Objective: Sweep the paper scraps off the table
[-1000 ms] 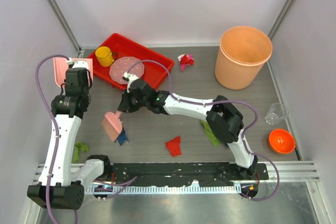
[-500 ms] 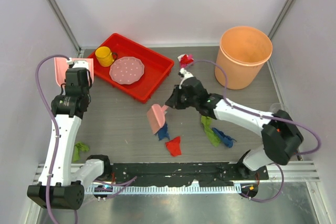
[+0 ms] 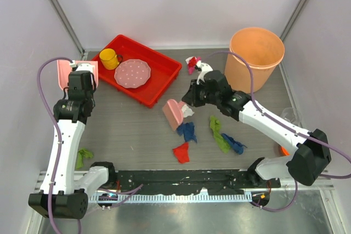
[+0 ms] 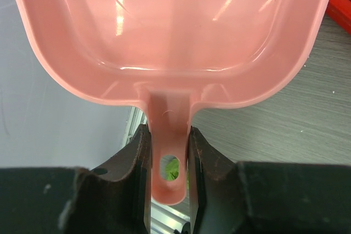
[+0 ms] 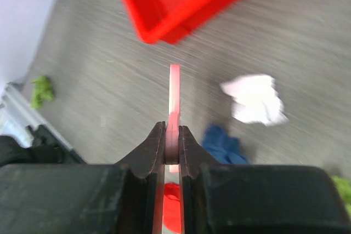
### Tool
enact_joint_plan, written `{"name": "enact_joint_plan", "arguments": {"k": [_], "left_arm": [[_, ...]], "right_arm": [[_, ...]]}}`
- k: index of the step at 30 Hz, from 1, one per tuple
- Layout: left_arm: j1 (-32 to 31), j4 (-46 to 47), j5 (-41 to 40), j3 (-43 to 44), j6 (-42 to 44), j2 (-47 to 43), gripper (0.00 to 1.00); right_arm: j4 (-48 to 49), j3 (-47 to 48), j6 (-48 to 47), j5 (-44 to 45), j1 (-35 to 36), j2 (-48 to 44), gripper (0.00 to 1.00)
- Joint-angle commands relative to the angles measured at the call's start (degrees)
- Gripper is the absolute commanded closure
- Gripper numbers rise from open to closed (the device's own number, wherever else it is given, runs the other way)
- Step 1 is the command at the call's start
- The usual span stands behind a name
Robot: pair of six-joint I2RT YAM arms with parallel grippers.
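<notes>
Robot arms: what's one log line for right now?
left claw shut on pink dustpan | right claw shut on pink brush | brush beside white scrap | other scraps on table

You can read no text, label, number or sign on the red tray (image 3: 156,78), the orange bucket (image 3: 263,47) or the pink dustpan (image 4: 170,31), though the blurred right wrist view could perhaps hide small print.

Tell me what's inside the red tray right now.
A yellow mug and a pink dotted plate sit in the red tray; nothing else shows. Whatever lies under the plate is covered.
</notes>
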Motion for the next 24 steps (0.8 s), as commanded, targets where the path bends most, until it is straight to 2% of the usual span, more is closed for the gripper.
{"name": "enact_joint_plan", "arguments": {"k": [1,3,4,6,11,15,17,21,24], "left_arm": [[0.90,2.11,-0.32,1.93,-0.18,-0.98,1.00],[1.34,2.28,-0.32,2.90,-0.18,-0.98,1.00],[1.52,2.20,-0.32,3.42,-0.18,-0.98,1.00],[1.52,1.76,-0.41,5.53,-0.18,-0.89,1.00],[1.52,0.44,-0.06,10.36,0.00,-0.98,1.00],[1.52,0.00,0.73,11.51,0.09,-1.51,1.00],[1.52,0.00,0.82,11.60,0.17,-1.69,1.00],[1.52,-0.09,1.35,11.16,0.17,-1.86,1.00],[1.52,-0.09,2.31,11.07,-0.18,-1.95,1.00]], "right_arm": [[5.01,10.64,-5.14,-5.55,5.72,0.62,0.99],[12.53,12.58,-1.99,-10.71,7.66,3.68,0.99],[15.45,13.02,3.33,-11.70,8.19,5.10,0.99],[23.00,14.77,8.28,-12.24,10.64,8.96,0.99],[31.81,21.36,18.64,-12.94,15.04,25.83,0.99],[42.09,32.41,25.18,-16.01,19.17,38.66,0.99],[43.60,37.43,26.14,-17.59,21.98,45.85,0.99],[47.20,49.12,29.84,-19.36,25.33,54.22,0.99],[46.16,53.35,29.67,-18.22,27.09,58.62,0.99]]}}
